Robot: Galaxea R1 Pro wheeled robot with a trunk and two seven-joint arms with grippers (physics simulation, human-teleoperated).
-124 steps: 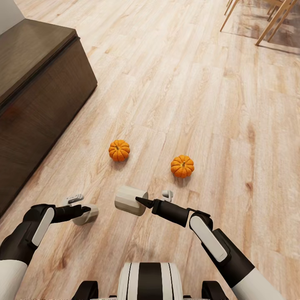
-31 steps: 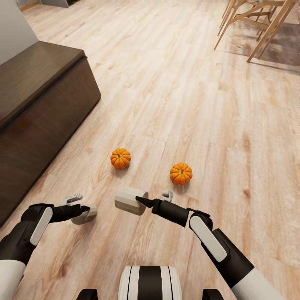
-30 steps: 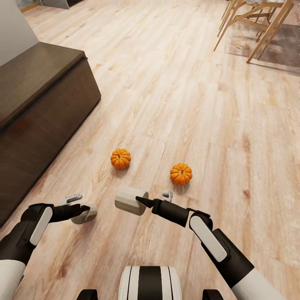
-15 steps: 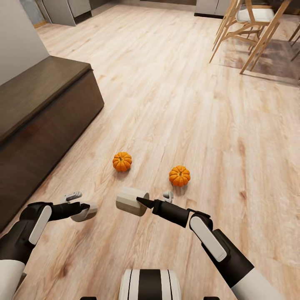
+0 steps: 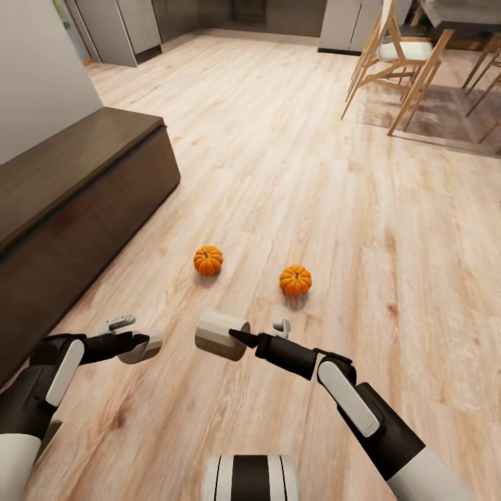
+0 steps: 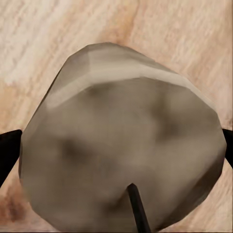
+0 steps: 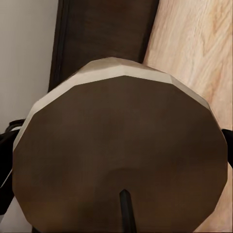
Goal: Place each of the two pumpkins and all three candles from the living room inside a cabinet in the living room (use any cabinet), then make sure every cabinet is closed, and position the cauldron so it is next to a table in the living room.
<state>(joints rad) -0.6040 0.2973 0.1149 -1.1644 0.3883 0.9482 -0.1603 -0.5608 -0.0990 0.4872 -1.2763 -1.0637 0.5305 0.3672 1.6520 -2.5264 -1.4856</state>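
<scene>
Across the head view from edge to edge runs the pale wood-plank floor (image 5: 292,181). At nine o'clock the long, low dark-brown wooden cabinet (image 5: 76,202) stands against the grey-white wall (image 5: 35,76), its flat fronts all flush and shut. At one to two o'clock stand light wooden chairs with splayed legs (image 5: 390,62) on the shadowed wood floor, and at twelve o'clock grey kitchen cupboards (image 5: 125,24) line the far end.

Next in size, at five o'clock the black-and-white right arm (image 5: 362,410) reaches toward the centre, and at seven to eight o'clock the left arm (image 5: 49,383) does likewise.

The right gripper (image 5: 240,336) is closed on a stubby grey-beige cylindrical candle (image 5: 220,335), held on its side above the floor; its wrist camera looks onto the candle's flat dark end (image 7: 121,160), a black fingertip at each edge. The left gripper (image 5: 142,343) is closed on a second grey-beige candle (image 5: 146,346), which fills the left wrist camera (image 6: 121,155) with black fingertips (image 6: 8,155) touching both sides.

Smallest, two bright-orange ribbed pumpkins lie on the floor just past the grippers: one (image 5: 208,260) at eleven o'clock from the right gripper, the other (image 5: 296,280) at one o'clock, well apart from each other and from the cabinet.
</scene>
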